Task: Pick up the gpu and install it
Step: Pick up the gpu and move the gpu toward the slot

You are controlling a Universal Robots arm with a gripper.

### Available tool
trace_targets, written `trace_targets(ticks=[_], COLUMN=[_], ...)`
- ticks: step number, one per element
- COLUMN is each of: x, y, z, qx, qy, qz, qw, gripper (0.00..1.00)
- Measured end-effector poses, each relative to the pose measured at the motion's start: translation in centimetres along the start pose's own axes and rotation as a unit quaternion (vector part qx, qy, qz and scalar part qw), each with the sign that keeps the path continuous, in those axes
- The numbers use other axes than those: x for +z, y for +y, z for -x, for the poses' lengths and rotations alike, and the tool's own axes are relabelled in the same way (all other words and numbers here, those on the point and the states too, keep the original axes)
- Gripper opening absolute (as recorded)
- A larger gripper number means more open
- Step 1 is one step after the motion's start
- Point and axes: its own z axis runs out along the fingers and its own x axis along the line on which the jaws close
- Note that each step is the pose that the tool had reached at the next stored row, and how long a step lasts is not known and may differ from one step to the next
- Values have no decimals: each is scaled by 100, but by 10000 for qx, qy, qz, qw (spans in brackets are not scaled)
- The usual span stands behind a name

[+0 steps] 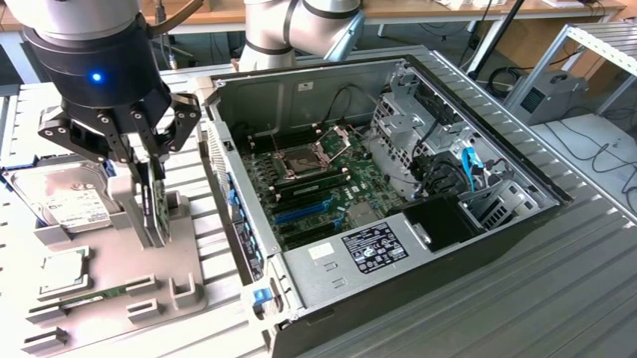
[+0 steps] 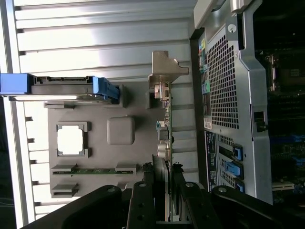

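Note:
The gpu (image 1: 152,212) is a thin dark card standing on edge, its lower edge down at the slot of the grey holder tray (image 1: 184,287). My gripper (image 1: 149,170) hangs straight above it, shut on the card's upper part. In the wrist view the gpu (image 2: 165,138) shows edge-on, with its silvery bracket (image 2: 164,71) at the far end. There my gripper (image 2: 164,193) has a black finger pressed on each face. The open computer case (image 1: 398,71) lies beside the tray on the exterior view's right, with its motherboard (image 1: 309,179) exposed.
A silver hard drive (image 1: 70,203) with blue rails (image 2: 102,88), a processor (image 1: 60,272) (image 2: 70,140) and a green memory stick (image 1: 89,298) (image 2: 95,170) sit on the same tray. The case's perforated rear wall (image 2: 221,81) rises close beside the card. A slatted metal table (image 1: 557,276) carries everything.

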Motion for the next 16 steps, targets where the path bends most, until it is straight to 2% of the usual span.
trace_targets(ticks=[16], x=[-41], y=[7], z=[1], qx=[0], qy=[-1], qz=[0], qw=[10000], gripper=[26])
